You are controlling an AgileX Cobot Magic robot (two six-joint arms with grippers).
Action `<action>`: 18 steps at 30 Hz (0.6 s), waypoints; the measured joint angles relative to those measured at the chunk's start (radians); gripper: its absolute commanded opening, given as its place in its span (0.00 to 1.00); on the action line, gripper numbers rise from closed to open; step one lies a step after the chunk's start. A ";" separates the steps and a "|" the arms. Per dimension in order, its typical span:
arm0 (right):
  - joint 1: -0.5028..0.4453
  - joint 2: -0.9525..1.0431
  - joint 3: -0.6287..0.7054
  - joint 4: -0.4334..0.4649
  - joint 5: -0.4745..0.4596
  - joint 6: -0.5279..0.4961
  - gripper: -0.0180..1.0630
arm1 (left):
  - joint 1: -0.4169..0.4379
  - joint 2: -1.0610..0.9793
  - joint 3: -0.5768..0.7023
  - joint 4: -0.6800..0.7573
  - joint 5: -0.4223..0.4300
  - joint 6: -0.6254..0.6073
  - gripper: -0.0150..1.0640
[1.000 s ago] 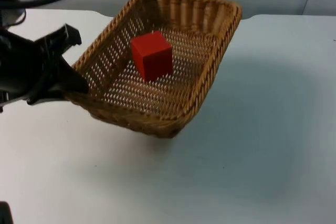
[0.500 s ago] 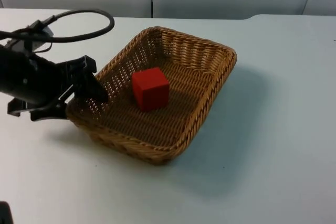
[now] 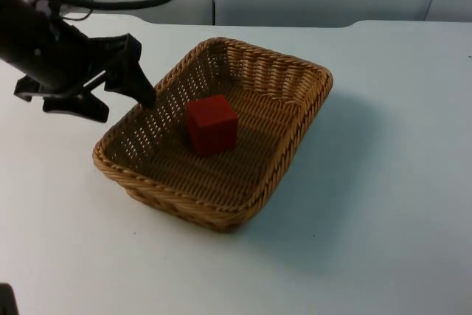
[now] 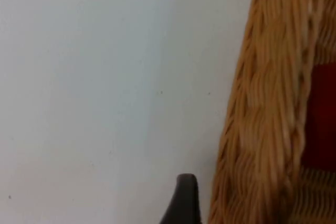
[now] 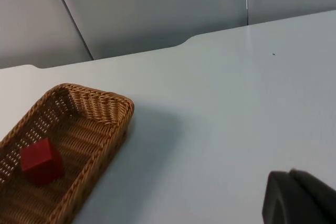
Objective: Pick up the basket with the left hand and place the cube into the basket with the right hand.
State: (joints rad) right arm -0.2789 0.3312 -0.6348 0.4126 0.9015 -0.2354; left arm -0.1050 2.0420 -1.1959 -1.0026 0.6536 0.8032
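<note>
Basket down, cube inside

Basket (image 3: 221, 134) sits flat on the desk (image 3: 383, 182) with the red cube (image 3: 212, 124) resting on its woven floor near the middle, touching no wall. Left gripper (image 3: 127, 95) hangs just beside the basket's left rim, fingers (image 3: 140, 88) spread wide and holding nothing, not even the wicker. Right arm waits well away on the far side of the desk; its fingers are closed. Judging by this, the task looks done. Pulling away well means lifting the left arm straight up and outward, so no fingertip catches the rim and drags or tips the basket.
</note>
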 measured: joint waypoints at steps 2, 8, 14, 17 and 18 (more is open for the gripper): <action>0.000 0.000 0.000 0.000 -0.005 0.000 0.02 | 0.000 0.000 -0.025 0.020 0.022 -0.012 0.68; 0.000 0.000 0.000 0.000 -0.012 0.000 0.02 | 0.000 -0.008 -0.151 0.108 0.075 -0.080 0.51; 0.000 0.000 0.000 -0.013 -0.013 -0.002 0.02 | 0.000 -0.141 -0.264 0.218 0.141 -0.147 0.01; 0.000 0.000 0.000 -0.018 -0.019 -0.027 0.02 | 0.000 -0.237 -0.268 0.260 0.188 -0.167 0.01; 0.000 0.000 0.000 -0.018 -0.019 -0.045 0.02 | 0.000 -0.300 -0.268 0.296 0.215 -0.188 0.01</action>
State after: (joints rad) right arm -0.2789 0.3312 -0.6348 0.3950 0.8823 -0.2800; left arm -0.1050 1.7415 -1.4638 -0.7070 0.8684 0.6153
